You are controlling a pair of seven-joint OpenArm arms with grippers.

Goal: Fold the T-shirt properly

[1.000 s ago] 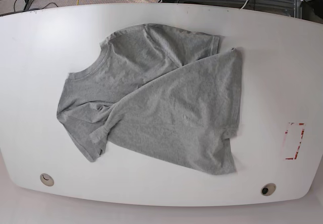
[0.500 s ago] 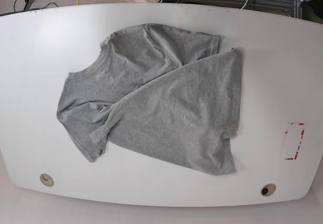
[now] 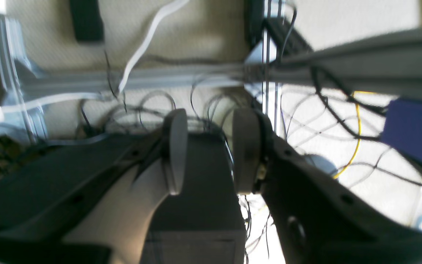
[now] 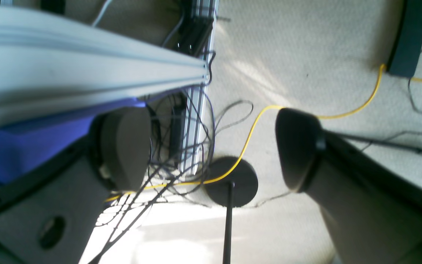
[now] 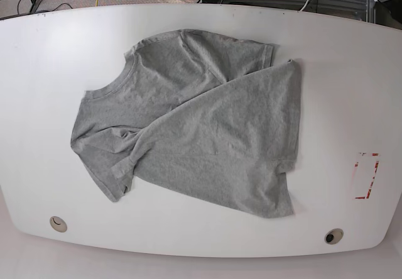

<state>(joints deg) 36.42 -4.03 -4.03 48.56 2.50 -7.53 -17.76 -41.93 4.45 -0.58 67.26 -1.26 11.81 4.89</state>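
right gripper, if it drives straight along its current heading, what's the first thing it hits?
Likely the carpeted floor. The right gripper is open and aimed off the table, not at the T-shirt. A round black stand base with a yellow cable lies roughly in line; depth is unclear.

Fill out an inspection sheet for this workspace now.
Surface: white table, two round holes near the front edge.
Job's things: T-shirt lies rumpled, partly folded over itself, no print showing.
Clutter: red-outlined marking on the table.
Grippers: left gripper jaws apart, empty; right gripper jaws wide, empty; both off the table, over the floor.
Cables: yellow cable and black cables on the carpet.
Surroundings: carpet, aluminium framing, a round stand base.
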